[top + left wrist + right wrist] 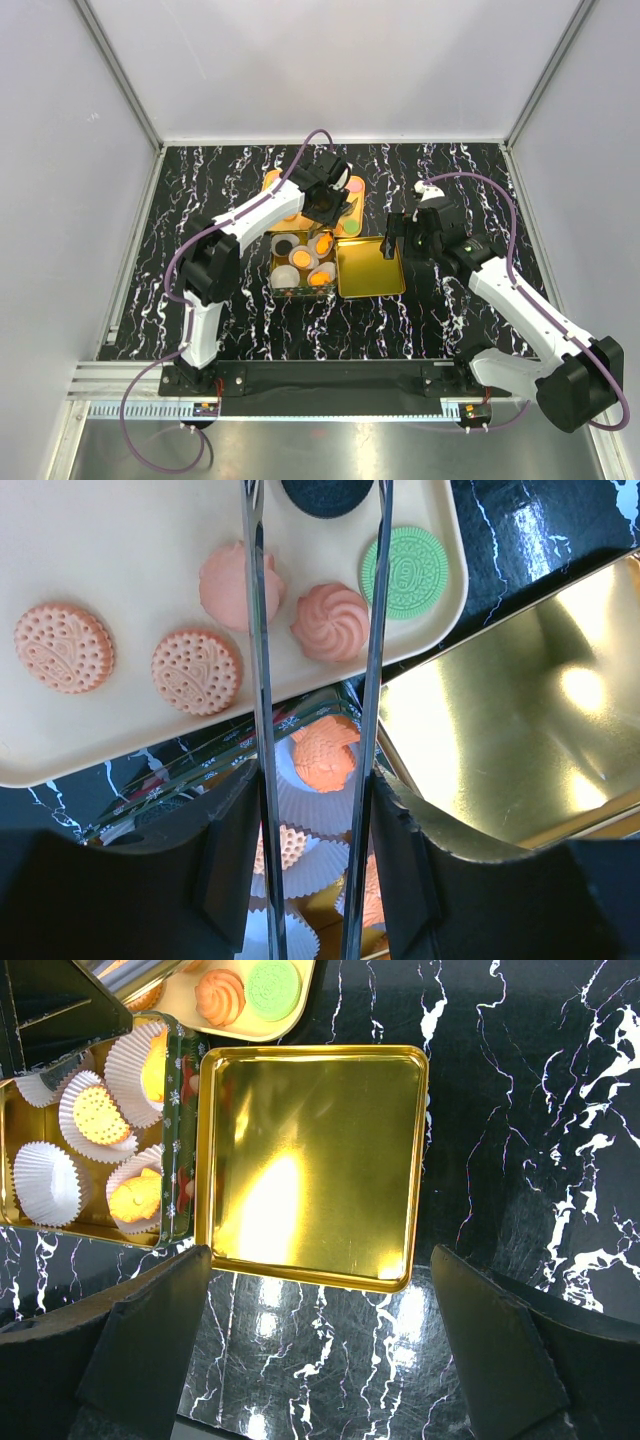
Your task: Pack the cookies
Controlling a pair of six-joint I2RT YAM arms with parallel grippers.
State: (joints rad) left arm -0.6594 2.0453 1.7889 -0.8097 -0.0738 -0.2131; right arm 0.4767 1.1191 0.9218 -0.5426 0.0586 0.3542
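1. The left gripper point(316, 520) has its long thin fingers point(258, 630) parted and holds nothing.
2. A pink swirl cookie point(330, 620) lies between them on the tray point(100, 540).
3. More cookies point(100, 1115) sit in paper cups point(45, 1180) inside the tin point(183, 1130).
4. The right gripper point(320, 1265) is wide open and empty above the gold lid point(310, 1150).

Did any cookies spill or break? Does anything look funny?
Nothing looks spilled or broken. The cookies on the tray lie flat, and the gold lid sits flat beside the tin. The only slightly odd thing is the paper cups in the tin, which look a little squashed together, with some leaning.
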